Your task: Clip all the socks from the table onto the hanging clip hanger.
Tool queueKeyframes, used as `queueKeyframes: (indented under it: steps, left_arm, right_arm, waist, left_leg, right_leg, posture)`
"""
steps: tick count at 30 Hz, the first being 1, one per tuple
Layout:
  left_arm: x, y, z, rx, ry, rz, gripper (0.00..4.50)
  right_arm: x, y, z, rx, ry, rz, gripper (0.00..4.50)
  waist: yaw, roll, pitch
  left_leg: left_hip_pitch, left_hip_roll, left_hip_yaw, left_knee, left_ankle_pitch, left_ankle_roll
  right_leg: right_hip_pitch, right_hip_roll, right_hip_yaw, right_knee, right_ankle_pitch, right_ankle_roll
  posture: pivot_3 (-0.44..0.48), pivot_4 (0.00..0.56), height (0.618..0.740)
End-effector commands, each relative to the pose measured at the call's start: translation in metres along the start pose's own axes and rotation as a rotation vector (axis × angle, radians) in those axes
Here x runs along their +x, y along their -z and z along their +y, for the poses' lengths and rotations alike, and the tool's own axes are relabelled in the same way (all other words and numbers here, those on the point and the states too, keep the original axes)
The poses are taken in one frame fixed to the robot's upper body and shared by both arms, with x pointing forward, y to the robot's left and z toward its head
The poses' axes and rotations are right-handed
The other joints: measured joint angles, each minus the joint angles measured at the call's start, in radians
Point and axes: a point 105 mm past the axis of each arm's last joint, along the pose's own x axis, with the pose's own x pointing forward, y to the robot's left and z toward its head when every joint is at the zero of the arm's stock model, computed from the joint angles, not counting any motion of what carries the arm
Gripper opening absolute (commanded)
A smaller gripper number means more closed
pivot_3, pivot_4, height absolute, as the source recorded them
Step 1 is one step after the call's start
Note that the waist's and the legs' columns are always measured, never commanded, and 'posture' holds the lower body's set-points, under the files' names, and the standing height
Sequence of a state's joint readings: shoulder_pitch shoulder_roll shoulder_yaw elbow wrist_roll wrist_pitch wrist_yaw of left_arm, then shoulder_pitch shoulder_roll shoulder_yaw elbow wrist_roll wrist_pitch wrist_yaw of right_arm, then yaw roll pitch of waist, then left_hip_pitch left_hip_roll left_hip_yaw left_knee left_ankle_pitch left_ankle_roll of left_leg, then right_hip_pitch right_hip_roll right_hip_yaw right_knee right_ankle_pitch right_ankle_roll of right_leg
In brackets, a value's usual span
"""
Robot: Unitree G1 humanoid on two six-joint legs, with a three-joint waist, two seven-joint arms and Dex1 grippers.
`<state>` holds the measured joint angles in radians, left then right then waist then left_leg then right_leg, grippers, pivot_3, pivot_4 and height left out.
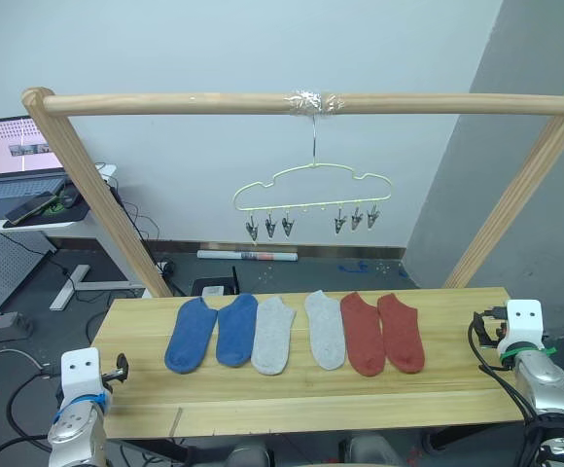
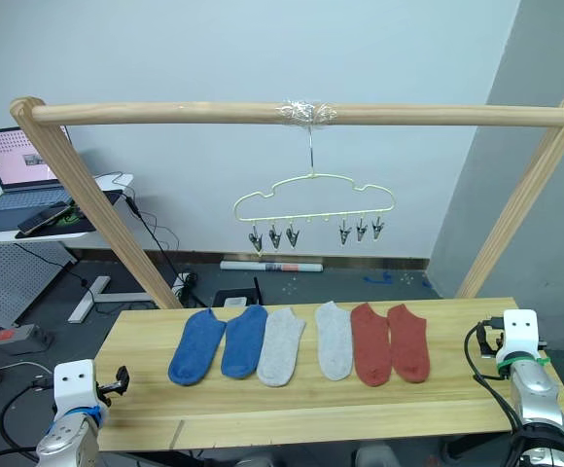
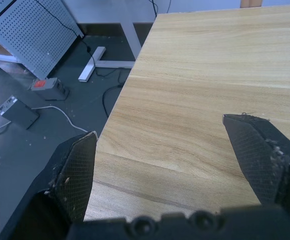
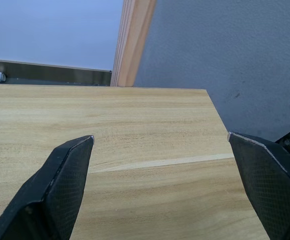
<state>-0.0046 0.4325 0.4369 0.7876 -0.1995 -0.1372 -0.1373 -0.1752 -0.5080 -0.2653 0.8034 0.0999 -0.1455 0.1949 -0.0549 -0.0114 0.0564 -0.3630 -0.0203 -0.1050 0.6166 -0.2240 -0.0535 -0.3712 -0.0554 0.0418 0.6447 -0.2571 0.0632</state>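
While six socks lie flat in a row on the middle of the table, two blue, two grey and two red, the clip hanger hangs from the wooden rail above them. The left gripper is over the table's left edge, fingers spread wide and empty. The right gripper is over the right end, also wide open, holding nothing.

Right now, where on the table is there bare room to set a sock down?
Bare table lies along the front edge, and between each end of the sock row and its nearer gripper: left, right. The middle is crowded.
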Motion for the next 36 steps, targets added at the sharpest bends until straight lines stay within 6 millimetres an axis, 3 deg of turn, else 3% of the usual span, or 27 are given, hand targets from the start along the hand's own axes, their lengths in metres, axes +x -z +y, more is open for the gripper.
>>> queueKeyframes:
  steps: [1, 5, 14, 19, 26, 29, 34, 36]
  left_arm:
    - [0.0, -0.015, 0.009, -0.026, -0.017, -0.055, 4.48]
    - [-0.002, -0.024, 0.011, -0.03, -0.021, -0.098, 4.48]
    - [-0.013, -0.045, -0.005, -0.073, 0.089, -0.163, 4.48]
    - [-0.026, -0.076, -0.019, -0.056, 0.143, -0.277, 4.48]
    - [-0.058, -0.137, -0.082, -0.08, 0.366, -0.431, 4.48]
    - [-0.071, -0.153, -0.106, -0.078, 0.462, -0.466, 3.9]
    - [-0.084, -0.17, -0.145, -0.02, 0.593, -0.493, 2.37]
    - [-0.086, -0.176, -0.16, 0.005, 0.632, -0.507, 2.37]
  right_arm:
    - [0.004, -0.019, -0.004, -0.005, 0.016, -0.059, 4.5]
    - [0.004, -0.021, -0.001, 0.003, 0.013, -0.066, 4.5]
    - [0.003, -0.025, 0.009, 0.004, -0.016, -0.086, 4.5]
    - [0.003, -0.038, 0.017, 0.061, -0.039, -0.131, 4.5]
    - [-0.004, -0.085, 0.057, 0.023, -0.238, -0.266, 4.5]
    - [-0.011, -0.107, 0.076, -0.013, -0.339, -0.32, 4.5]
    - [-0.025, -0.142, 0.107, -0.053, -0.519, -0.402, 4.5]
    - [-0.034, -0.156, 0.121, -0.046, -0.61, -0.435, 4.5]
  waist:
    - [0.0, 0.0, 0.0]
    - [0.001, 0.0, 0.0]
    - [0.01, 0.0, 0.0]
    - [0.015, -0.001, 0.0]
    - [0.026, -0.001, 0.0]
    - [0.027, -0.001, 0.001]
    - [0.027, -0.002, 0.008]
    - [0.027, -0.003, 0.013]
  left_leg:
    - [0.0, 0.0, 0.0, 0.0, 0.0, 0.0]
    - [0.0, 0.0, 0.0, 0.0, 0.0, 0.0]
    - [0.0, 0.0, 0.0, 0.0, 0.0, 0.0]
    - [0.0, 0.001, 0.0, -0.002, 0.0, 0.0]
    - [0.0, 0.0, 0.0, -0.002, 0.0, 0.0]
    - [0.0, 0.0, 0.0, -0.002, 0.0, 0.0]
    - [0.0, 0.0, 0.0, -0.002, 0.0, 0.0]
    - [0.0, 0.0, 0.0, -0.002, 0.0, 0.0]
  right_leg:
    - [0.0, 0.0, 0.0, 0.0, 0.0, 0.0]
    - [0.0, 0.0, 0.0, 0.0, 0.0, 0.0]
    - [0.0, 0.0, 0.0, 0.0, 0.0, 0.0]
    - [-0.001, 0.0, 0.0, 0.0, 0.0, -0.001]
    - [0.0, 0.0, 0.001, -0.001, 0.0, -0.001]
    - [-0.001, 0.0, 0.001, 0.0, 0.0, -0.001]
    - [-0.001, 0.0, 0.0, 0.0, -0.001, -0.001]
    - [-0.001, 0.0, 0.0, 0.0, -0.001, -0.001]
  posture:
    - [0.014, 0.0, 0.74]
    - [0.016, 0.0, 0.74]
    - [0.024, 0.0, 0.74]
    - [0.028, 0.0, 0.74]
    - [0.047, 0.004, 0.74]
    - [0.046, 0.015, 0.74]
    - [0.035, 0.031, 0.74]
    - [0.025, 0.041, 0.74]
